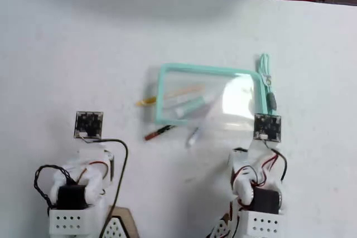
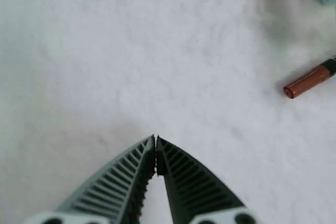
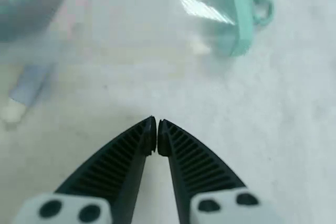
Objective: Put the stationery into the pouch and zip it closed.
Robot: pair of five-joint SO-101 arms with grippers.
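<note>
White counter (image 1: pixel 56 37) carried the clear, teal-edged pouch (image 1: pixel 207 71) at centre. The brown pen (image 1: pixel 159 132) lay loose just beside its near left corner, long axis aimed toward it. It was nearer the left claw (image 2: pixel 156 142), clenched empty like the right claw (image 3: pixel 157 129).

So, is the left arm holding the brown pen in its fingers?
No, the left gripper has its fingers shut on nothing, and the brown pen lies apart from it on the table.
</note>
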